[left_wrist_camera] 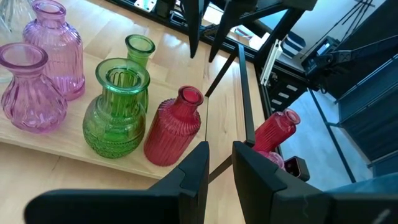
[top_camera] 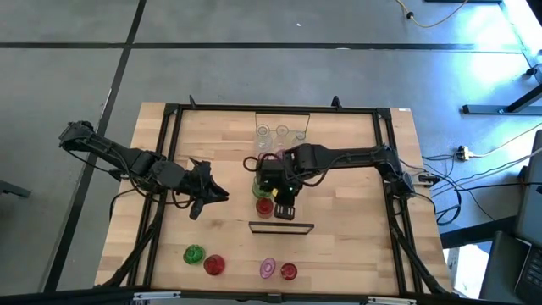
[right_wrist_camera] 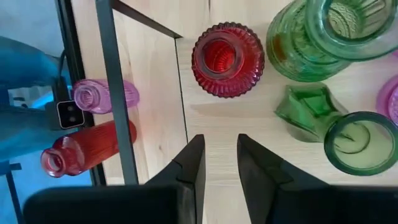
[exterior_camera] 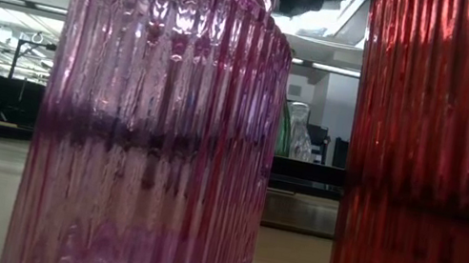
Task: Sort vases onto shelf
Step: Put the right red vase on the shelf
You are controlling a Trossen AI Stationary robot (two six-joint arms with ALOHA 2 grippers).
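Note:
The shelf runs from the table's far side toward its near side, a pale plank with black end frames. On it stand clear vases at the far end, pink vases, green vases and a red vase at the near end. My right gripper is open above the shelf's near end, just beside the red vase. My left gripper is open, left of the shelf, pointing at it. Several more vases stand near the table's near edge: green, red, pink, red.
In the low view, a pink vase and a red vase stand right before the camera and block most of the view. Black frame rails run along the table's left and right sides. Bare tabletop lies right of the shelf.

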